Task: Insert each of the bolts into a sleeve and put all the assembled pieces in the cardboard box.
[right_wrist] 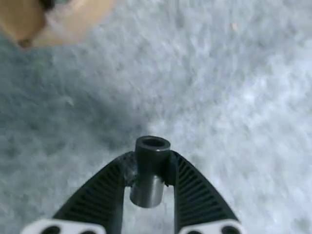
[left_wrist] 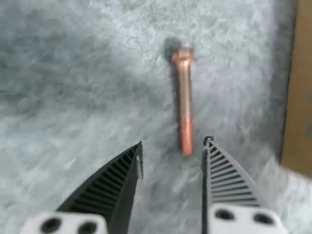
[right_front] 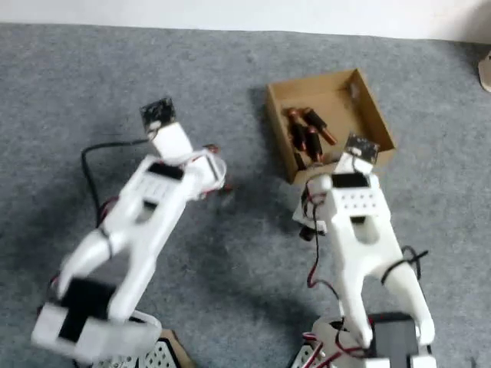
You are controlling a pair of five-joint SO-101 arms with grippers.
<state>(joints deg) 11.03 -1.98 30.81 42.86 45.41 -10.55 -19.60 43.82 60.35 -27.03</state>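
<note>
- While a few assembled pieces (right_front: 311, 132) are already lying inside the cardboard box (right_front: 374, 107) at the upper right of the high view, one pair is waiting outside it.
- Left tool (left_wrist: 173, 143) is hanging partly open over the grey tabletop (left_wrist: 73, 73), gripping nothing.
- Right tool (right_wrist: 150, 158) is clamping a black sleeve (right_wrist: 148, 185) upright.
- One copper bolt (left_wrist: 184, 97) is lying loose at the centre of the left wrist view, awaiting insertion and boxing.
</note>
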